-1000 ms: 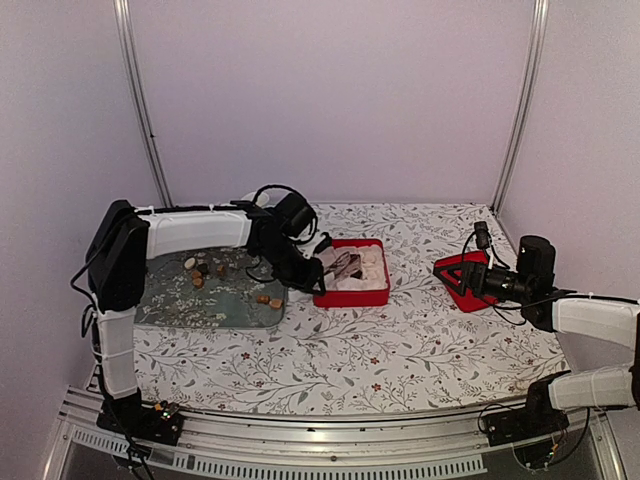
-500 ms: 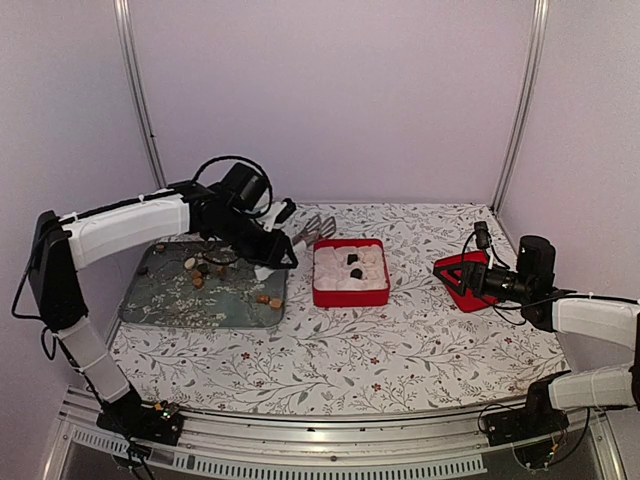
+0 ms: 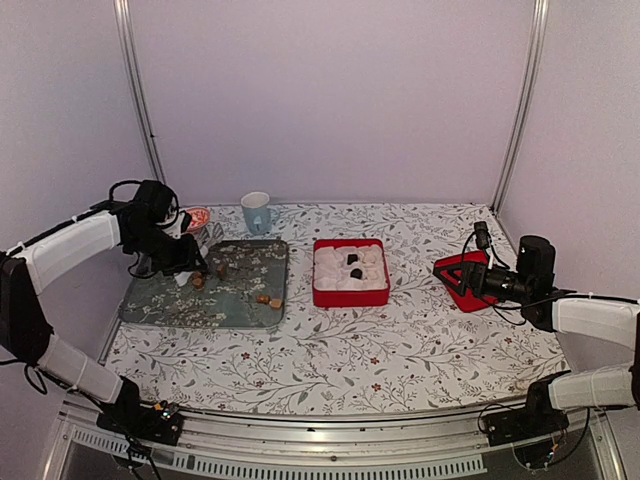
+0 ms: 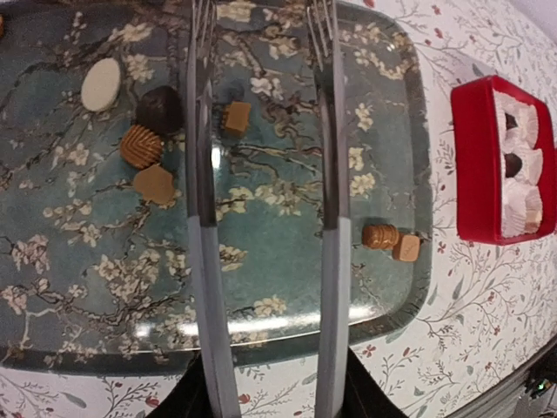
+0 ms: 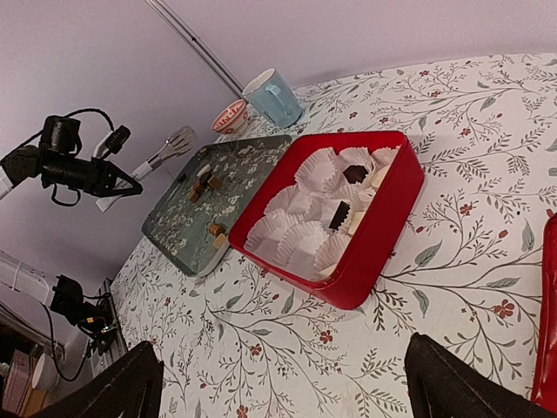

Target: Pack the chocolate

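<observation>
My left gripper [image 4: 261, 17] hangs half-open and empty over the tray [image 4: 287, 261], one tan chocolate [image 4: 236, 117] between my jaws near the frame's top, most of the rest clustered upper left, outside them.

Soft, even light with a lilac cast fills the overhead view; shadows are faint, and the chocolate [image 3: 263, 298] shows as mere specks. From the left wrist, white glare streaks the glossy tray [image 4: 261, 261] at lower centre, probably from lamps overhead.
</observation>
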